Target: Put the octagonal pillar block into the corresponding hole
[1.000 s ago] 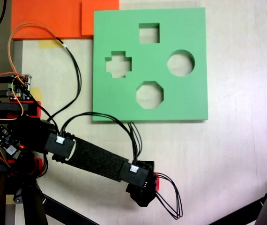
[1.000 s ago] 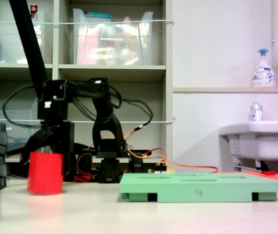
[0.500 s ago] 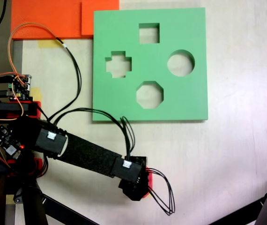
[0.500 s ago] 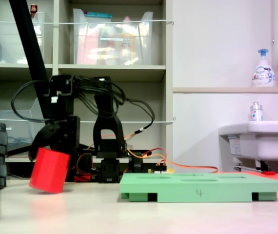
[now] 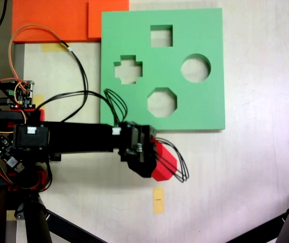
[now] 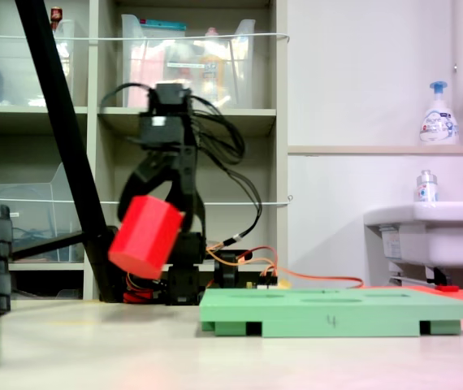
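The octagonal pillar block is a bright red foam prism, held tilted well above the table; in the first exterior view the block peeks out from under the arm, just below the board's lower edge. My gripper is shut on it from above; in the first exterior view the gripper is mostly hidden by the black wrist. The green foam board lies flat, and its eight-sided hole sits above the block in the first exterior view. From the side the board stands to the block's right.
The board also has a square cutout, a cross cutout and a round cutout. An orange sheet lies at the first exterior view's top left. A yellow tape strip marks the table. Wires and a circuit board crowd the arm's base.
The block has been lifted off the table, tilting as it rose. The arm has swung toward the green board, carrying the block, and the yellow tape strip is uncovered.
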Action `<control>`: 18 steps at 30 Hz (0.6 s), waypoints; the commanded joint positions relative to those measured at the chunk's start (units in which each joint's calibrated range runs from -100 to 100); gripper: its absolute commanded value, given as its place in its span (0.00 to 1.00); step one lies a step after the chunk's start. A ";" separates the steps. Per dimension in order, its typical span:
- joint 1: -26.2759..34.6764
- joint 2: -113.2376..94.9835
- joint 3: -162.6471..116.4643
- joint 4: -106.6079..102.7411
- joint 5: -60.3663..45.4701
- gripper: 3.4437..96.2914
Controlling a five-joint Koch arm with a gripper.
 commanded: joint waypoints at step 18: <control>16.07 18.53 18.53 -2.55 18.51 0.37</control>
